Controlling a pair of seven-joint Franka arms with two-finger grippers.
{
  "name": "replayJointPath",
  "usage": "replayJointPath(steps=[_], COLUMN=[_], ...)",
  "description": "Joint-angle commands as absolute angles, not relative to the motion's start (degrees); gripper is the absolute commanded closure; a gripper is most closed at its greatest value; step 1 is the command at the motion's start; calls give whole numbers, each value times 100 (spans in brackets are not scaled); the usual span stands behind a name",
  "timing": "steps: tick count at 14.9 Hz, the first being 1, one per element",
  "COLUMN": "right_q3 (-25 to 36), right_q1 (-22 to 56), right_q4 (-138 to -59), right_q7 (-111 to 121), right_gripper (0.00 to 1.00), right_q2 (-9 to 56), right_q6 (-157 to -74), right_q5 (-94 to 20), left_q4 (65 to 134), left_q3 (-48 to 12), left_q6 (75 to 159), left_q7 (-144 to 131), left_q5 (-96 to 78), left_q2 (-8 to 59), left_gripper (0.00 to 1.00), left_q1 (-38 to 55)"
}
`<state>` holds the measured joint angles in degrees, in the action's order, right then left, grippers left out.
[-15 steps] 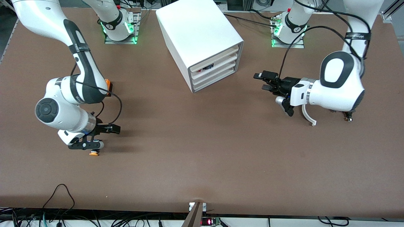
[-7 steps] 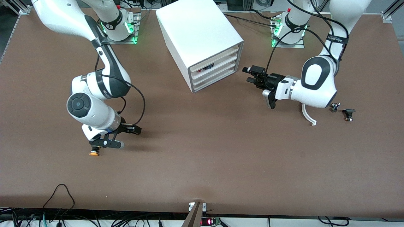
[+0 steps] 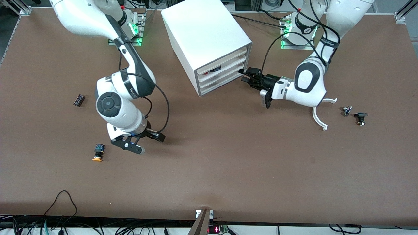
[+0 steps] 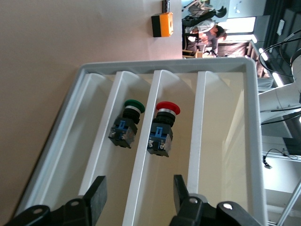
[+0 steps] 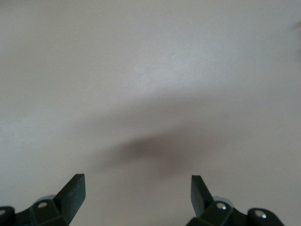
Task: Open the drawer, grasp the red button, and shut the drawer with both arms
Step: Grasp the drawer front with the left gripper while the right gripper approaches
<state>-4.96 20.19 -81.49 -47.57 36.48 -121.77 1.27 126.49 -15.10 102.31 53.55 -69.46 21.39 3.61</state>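
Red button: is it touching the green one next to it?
Apart. The left wrist view shows the red button and the green button in separate compartments, with a white divider standing between them.

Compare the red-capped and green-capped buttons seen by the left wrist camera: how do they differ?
The red-capped button has a red mushroom cap; the green-capped button a green one. They lie in adjoining compartments of the cabinet, a rib between them. Both lie on their sides with black-and-blue bodies.
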Motion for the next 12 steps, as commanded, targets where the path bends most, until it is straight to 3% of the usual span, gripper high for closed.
replayJointPath(steps=[1,5,10,12], right_q3=[-466,-483,-510,-536], right_q1=[2293,2478,2680,2698], right_q4=[-7420,-6804,-6619,-6496], right_q7=[-5552,-6326,-7380,-7663], right_gripper=[1,1,1,1], right_q2=[4024,4280,4298,4298], right_q6=[-11849,-11505,-11505,-11496], right_q5=[185,141,97,-165], left_q4=[12849,12911,13183,13201], left_q3=[-1643,-1793,-1969,-1977], left_q6=[10283,10292,10318,10292], left_q7=[5695,5757,6125,6537], left_q5=[-7172,-7259,-7690,-7717], left_q2=[2188,2399,2496,2662], left_gripper=[45,47,49,66], left_q1=[308,308,316,325])
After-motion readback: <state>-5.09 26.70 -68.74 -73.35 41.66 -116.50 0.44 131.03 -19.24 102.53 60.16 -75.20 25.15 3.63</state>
